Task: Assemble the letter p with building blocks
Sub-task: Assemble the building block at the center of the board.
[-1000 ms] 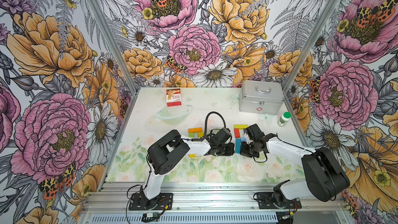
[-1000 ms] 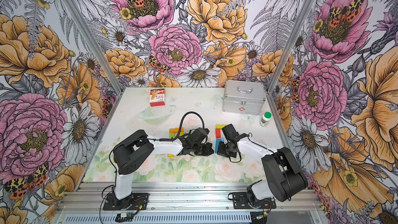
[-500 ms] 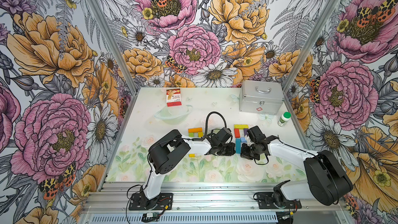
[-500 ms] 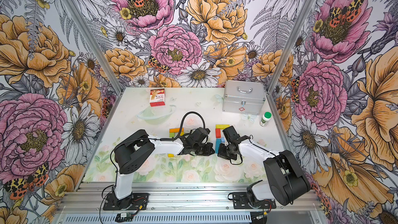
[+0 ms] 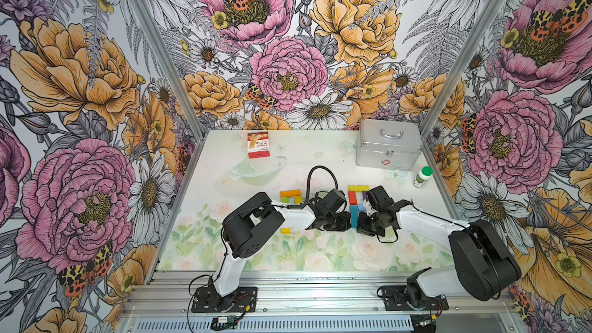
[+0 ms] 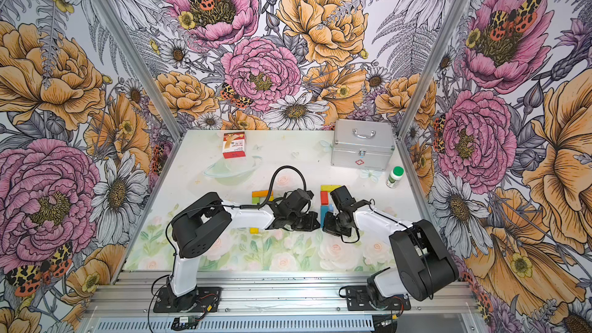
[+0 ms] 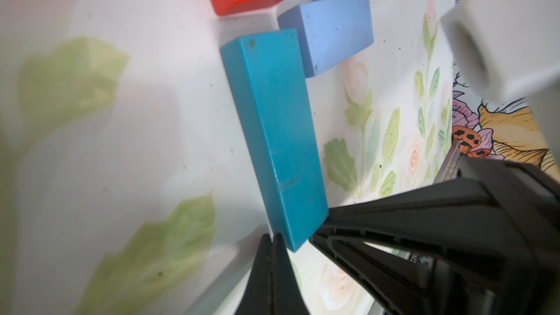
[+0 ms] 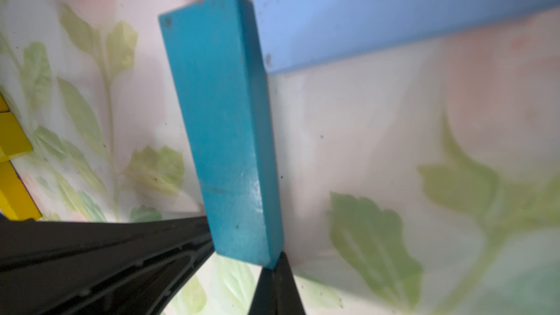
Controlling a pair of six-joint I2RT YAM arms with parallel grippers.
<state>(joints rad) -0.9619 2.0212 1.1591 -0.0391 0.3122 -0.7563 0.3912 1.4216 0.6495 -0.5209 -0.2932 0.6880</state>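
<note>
The building blocks form a cluster mid-table in both top views: a yellow block (image 5: 358,188) at the far end, a red block (image 5: 352,198), a purple block (image 5: 364,195), a light blue block (image 5: 361,208) and a long teal block (image 5: 353,215) nearest me. In the left wrist view my left gripper (image 7: 271,237) is shut, its tips touching a near corner of the teal block (image 7: 278,134). My right gripper (image 8: 277,260) is also shut, against the opposite near corner of the teal block (image 8: 224,122). Neither holds anything.
Loose blocks lie left of the arms: orange (image 5: 290,193), green (image 5: 284,200), and a small yellow one (image 5: 285,230). A silver case (image 5: 388,145) stands at the back right, with a green-capped bottle (image 5: 423,177) beside it. A red-and-white box (image 5: 258,145) lies at the back.
The right arm has shifted a little while its gripper stays at the teal block's near end. The left arm has shifted slightly right; the blocks look unchanged.
</note>
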